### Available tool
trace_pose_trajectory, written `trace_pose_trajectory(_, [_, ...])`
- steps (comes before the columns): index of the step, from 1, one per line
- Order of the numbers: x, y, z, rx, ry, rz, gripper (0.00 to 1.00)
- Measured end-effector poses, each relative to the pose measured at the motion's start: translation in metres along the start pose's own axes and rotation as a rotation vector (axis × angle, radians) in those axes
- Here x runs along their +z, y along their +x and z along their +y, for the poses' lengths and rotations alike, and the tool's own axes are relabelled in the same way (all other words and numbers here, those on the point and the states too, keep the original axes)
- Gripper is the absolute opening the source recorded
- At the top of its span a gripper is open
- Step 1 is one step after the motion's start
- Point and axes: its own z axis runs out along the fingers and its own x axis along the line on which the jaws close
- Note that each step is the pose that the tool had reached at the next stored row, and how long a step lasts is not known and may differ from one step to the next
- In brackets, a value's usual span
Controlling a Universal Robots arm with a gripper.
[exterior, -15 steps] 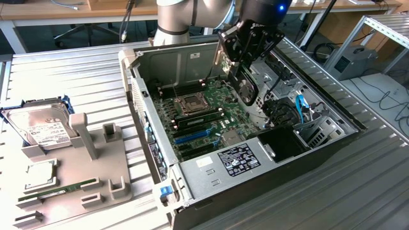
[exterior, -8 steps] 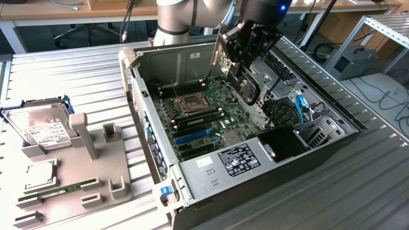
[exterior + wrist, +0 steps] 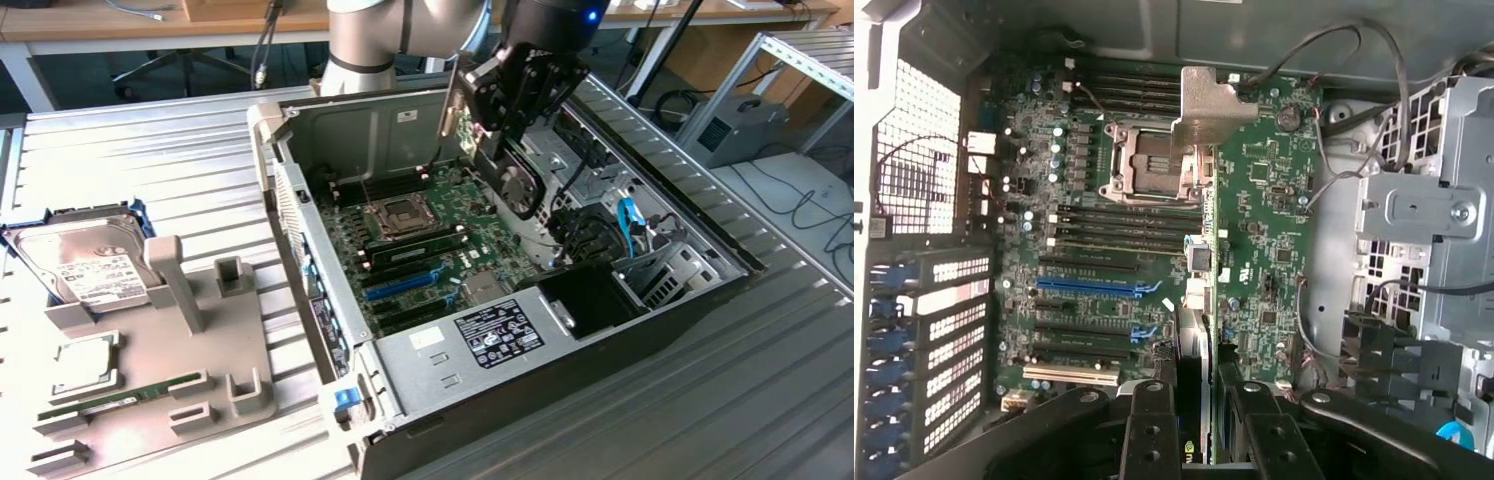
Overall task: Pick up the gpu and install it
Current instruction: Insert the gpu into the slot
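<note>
My gripper [image 3: 507, 125] is shut on the gpu [image 3: 514, 182], a green card with a black fan, and holds it edge-down above the open computer case [image 3: 587, 370]. The card hangs over the motherboard [image 3: 427, 235], apart from it, on the drive-bay side of the CPU socket [image 3: 398, 215]. In the wrist view the gpu [image 3: 1206, 105] runs edge-on away from my gripper [image 3: 1196, 400], its silver bracket at the far end. The black fingers [image 3: 1152, 415] press on both sides of the card. Beside the card's line lies the blue expansion slot [image 3: 1089, 285], unoccupied.
A grey fixture tray [image 3: 200, 340] at the exterior view's left carries a hard drive [image 3: 87, 265], a CPU [image 3: 87, 365] and a memory stick [image 3: 100, 405]. Inside the case are a labelled power supply [image 3: 501, 335], a drive cage [image 3: 1424, 210] and loose cables [image 3: 625, 225].
</note>
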Motion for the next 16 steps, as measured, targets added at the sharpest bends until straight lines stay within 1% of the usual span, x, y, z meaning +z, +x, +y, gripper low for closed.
trace_pose_trajectory(7, [0.0, 0.0, 0.0, -0.032, -0.0002, 0.0011, 0.26])
trace_pose_trajectory(8, [0.0, 0.0, 0.0, -0.06, -0.0004, 0.0021, 0.26])
trace_pose_trajectory(16, [0.0, 0.0, 0.0, -0.082, -0.0006, 0.0028, 0.26])
